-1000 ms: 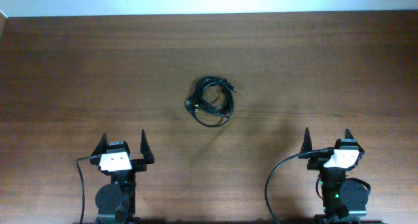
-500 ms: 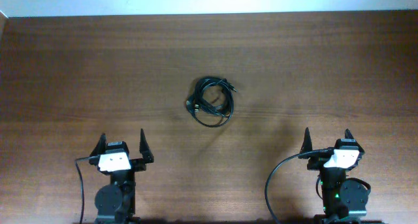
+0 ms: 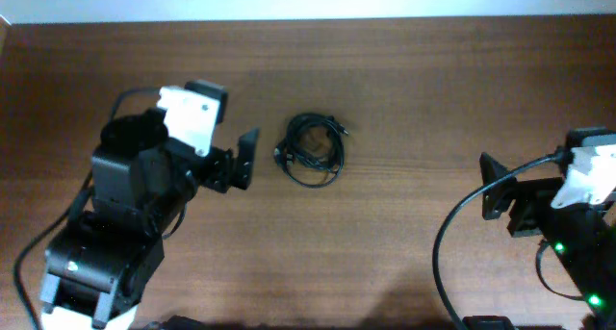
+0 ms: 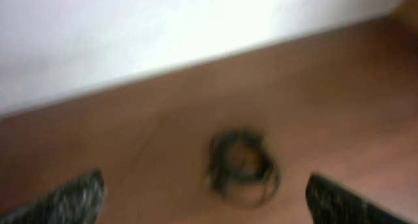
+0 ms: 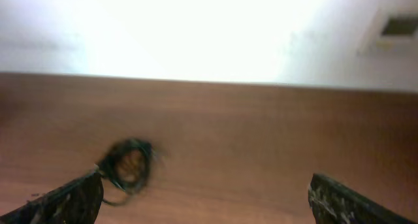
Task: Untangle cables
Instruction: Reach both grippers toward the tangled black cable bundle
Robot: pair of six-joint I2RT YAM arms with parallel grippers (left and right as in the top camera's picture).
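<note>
A brown wooden table (image 3: 414,80) is seen below a white wall (image 5: 196,28). Thin black cables (image 3: 292,155) are coiled in a small bundle near the table's middle. The left tool (image 4: 204,198) is held wide open high above the table, well away from them. The right tool (image 5: 206,191) is spread open too, well apart from them.

The surface (image 3: 404,89) is showing dark brown wood grain with a smooth, faintly sheened finish, the cables (image 3: 310,149) are looking like thin, slightly glossy black rubbery cord, and the fingers (image 4: 72,198) of the left hand (image 4: 204,185) are appearing matt, grainy black.
</note>
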